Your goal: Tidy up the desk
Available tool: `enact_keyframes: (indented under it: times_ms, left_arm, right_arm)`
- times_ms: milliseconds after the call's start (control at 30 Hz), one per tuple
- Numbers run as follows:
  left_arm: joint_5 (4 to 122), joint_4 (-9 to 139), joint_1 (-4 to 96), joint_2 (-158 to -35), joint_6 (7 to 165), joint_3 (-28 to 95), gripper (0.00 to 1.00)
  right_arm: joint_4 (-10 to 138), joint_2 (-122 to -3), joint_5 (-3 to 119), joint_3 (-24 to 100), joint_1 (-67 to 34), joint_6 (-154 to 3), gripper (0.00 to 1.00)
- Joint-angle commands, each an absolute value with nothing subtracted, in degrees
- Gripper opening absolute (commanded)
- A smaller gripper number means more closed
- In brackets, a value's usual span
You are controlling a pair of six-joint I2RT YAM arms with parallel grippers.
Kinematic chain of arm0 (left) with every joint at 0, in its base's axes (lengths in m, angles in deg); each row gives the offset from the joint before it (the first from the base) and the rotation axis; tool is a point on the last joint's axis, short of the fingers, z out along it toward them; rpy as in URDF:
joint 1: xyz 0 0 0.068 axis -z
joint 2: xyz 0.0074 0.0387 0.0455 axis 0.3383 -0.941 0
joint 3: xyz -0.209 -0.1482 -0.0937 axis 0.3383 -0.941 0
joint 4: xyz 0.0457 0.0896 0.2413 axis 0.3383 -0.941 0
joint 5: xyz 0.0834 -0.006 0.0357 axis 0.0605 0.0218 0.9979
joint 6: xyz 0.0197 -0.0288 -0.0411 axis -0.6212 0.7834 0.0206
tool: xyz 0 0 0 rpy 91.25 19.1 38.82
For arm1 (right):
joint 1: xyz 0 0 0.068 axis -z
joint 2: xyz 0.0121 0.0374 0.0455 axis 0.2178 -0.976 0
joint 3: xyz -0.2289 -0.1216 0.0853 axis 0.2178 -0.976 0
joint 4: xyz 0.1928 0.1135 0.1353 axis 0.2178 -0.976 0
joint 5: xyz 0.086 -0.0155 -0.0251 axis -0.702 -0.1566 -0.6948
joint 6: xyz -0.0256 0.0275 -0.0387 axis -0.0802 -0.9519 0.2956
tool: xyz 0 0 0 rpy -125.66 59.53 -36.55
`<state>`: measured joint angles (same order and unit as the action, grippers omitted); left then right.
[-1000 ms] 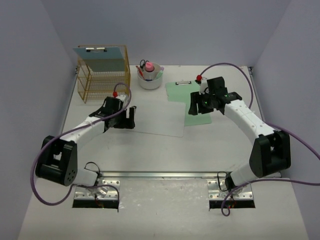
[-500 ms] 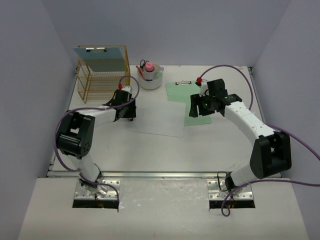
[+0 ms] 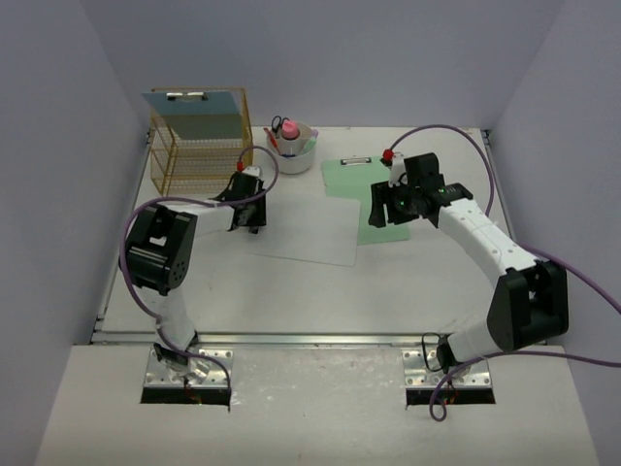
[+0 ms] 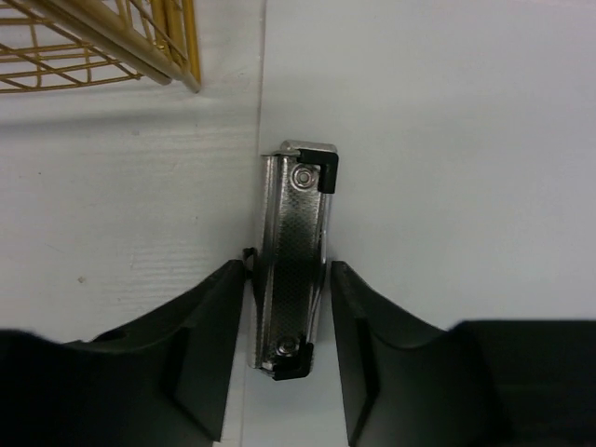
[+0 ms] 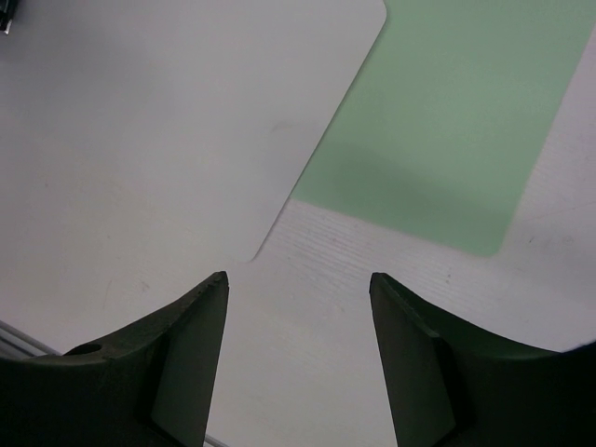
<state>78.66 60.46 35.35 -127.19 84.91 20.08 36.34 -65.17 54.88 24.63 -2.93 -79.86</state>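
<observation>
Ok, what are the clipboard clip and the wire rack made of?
Clip: likely stamped metal, shiny silver, textured face, two rivets, black corner caps. Rack: thin gold-coloured wire in an open grid, probably coated metal.

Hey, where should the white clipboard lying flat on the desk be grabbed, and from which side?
Take the metal clip at the left end of the white clipboard, coming from above. The board lies flat on the desk, so the clip is its only raised part; the left gripper straddles it.
</observation>
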Motion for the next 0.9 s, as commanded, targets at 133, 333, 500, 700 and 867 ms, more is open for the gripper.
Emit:
enact_keyframes:
  times_ms: [133, 333, 500, 700, 867]
  left_arm:
    - [75.73, 58.57, 38.10, -125.04, 82.37, 19.11, 0.00]
    - [75.16, 54.64, 38.64, -114.81, 79.78, 16.52, 0.00]
    - [76.63, 50.29, 38.67, -103.64, 72.29, 18.87, 0.00]
    - [78.64, 50.27, 38.67, -91.06, 59.01, 20.92, 0.00]
    - [77.69, 55.51, 38.60, -82.06, 45.87, 18.90, 0.00]
  right_arm:
    - [38.10, -63.04, 54.92, 24.73, -2.22, -78.38, 0.63]
    - [37.75, -62.08, 54.32, 25.08, -1.89, -78.20, 0.63]
    - [37.40, -61.46, 54.07, 25.42, -1.84, -78.82, 0.63]
    - [37.33, -60.50, 54.50, 25.68, -1.84, -78.91, 0.64]
    - [37.24, -59.78, 55.01, 25.86, -1.75, -78.94, 0.64]
